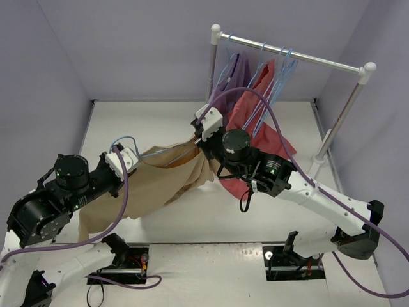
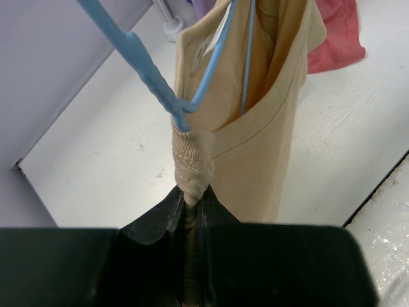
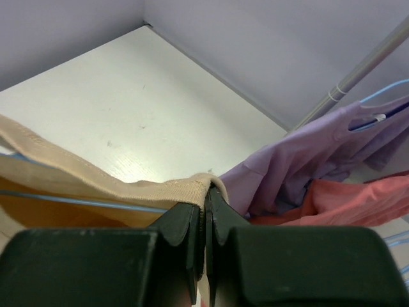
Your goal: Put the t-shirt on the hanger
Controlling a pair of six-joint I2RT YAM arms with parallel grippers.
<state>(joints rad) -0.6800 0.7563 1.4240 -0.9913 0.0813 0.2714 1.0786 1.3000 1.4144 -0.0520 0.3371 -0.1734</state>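
Center frame, a tan t-shirt (image 1: 160,182) hangs above the tabletop (image 1: 160,121). The left hand (image 2: 190,203) pinches its ribbed collar beside a blue hanger (image 2: 153,73). The right hand (image 3: 206,203) pinches its edge.

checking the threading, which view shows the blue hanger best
Left wrist: the hanger runs plainly into the open t-shirt. Top external shows only wire slivers near the collar; right wrist, a thin blue line below the hem.
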